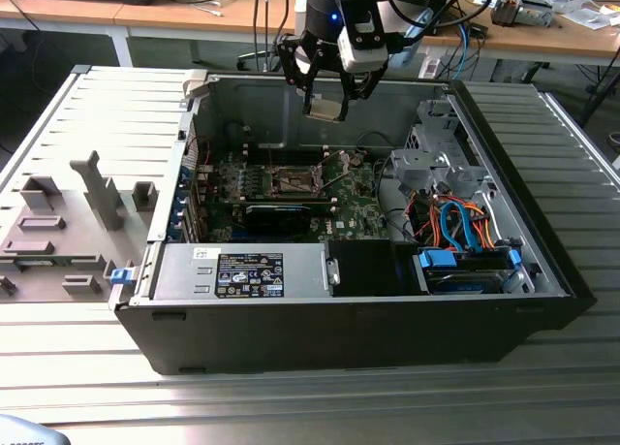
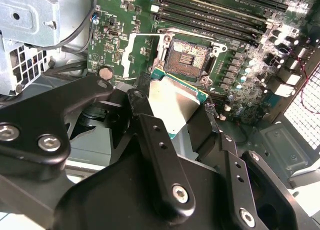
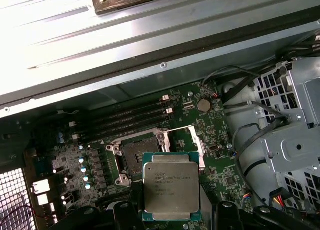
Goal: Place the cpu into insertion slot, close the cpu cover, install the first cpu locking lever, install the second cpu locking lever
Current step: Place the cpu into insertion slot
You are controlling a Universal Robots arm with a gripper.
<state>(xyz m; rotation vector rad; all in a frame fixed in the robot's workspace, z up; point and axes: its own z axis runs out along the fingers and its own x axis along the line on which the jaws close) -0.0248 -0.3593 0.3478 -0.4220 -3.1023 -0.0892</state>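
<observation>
My gripper (image 1: pixel 327 104) hangs above the open computer case, shut on the cpu (image 1: pixel 325 110), a flat square chip with a silver-grey top. In both wrist views the cpu (image 2: pixel 175 102) (image 3: pixel 171 185) sits level between the black fingers (image 2: pixel 150 135), clear above the green motherboard (image 3: pixel 220 170). The insertion slot (image 2: pixel 187 59) (image 3: pixel 137 152) (image 1: pixel 294 181) lies below and slightly off from the chip, its dark centre bare. The cpu cover (image 2: pixel 142 35) (image 3: pixel 196 149), a thin silver frame, stands swung open beside the slot.
Long black memory slots (image 2: pixel 210 12) run beside the socket. A metal drive cage (image 1: pixel 436 159) with orange and blue cables (image 1: pixel 460 222) fills the exterior view's right of the case. The power supply (image 1: pixel 247 270) sits at the front. A grey fixture tray (image 1: pixel 68 222) lies left.
</observation>
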